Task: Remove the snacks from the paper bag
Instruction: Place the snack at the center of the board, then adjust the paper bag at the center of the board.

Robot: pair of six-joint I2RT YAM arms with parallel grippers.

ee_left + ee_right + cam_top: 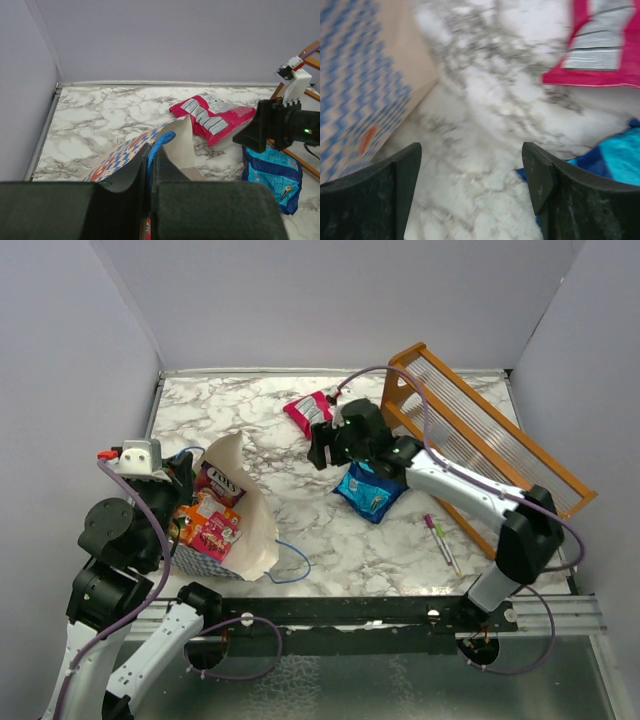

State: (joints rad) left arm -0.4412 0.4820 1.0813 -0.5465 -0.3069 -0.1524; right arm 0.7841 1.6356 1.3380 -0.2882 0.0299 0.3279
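The paper bag (258, 525), blue-and-white checked outside and cream inside, lies open at the left of the table (330, 540). It holds glossy orange, pink and purple packets (210, 525). A pink packet (309, 412) and a blue packet (368, 490) lie outside. The left claw (150, 155) pinches the bag's blue handle; the right claw (471, 150) gapes, empty.

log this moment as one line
left hand: shut on paper bag's blue handle | right hand: open, empty | out: pink packet, blue packet | inside: more packets

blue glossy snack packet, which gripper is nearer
Right. The right gripper hangs open just beside the blue packet; the left gripper is farther off, shut on the checkered paper bag's handle.
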